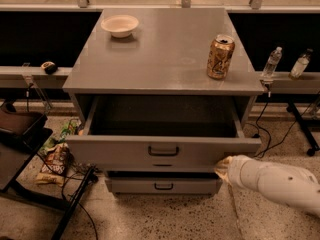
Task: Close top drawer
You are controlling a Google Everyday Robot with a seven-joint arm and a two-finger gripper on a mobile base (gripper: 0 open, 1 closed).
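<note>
The top drawer is a wide grey drawer with a black bar handle at its centre. It stands partly open under the grey cabinet top, and its dark inside shows. My gripper is at the end of a white arm coming in from the lower right. It sits at the drawer front's lower right corner, touching or very close to it.
A white bowl and a gold can stand on the cabinet top. A narrower lower drawer is below. Two bottles stand on a ledge at right. A dark chair, snack bags and cables lie on the floor at left.
</note>
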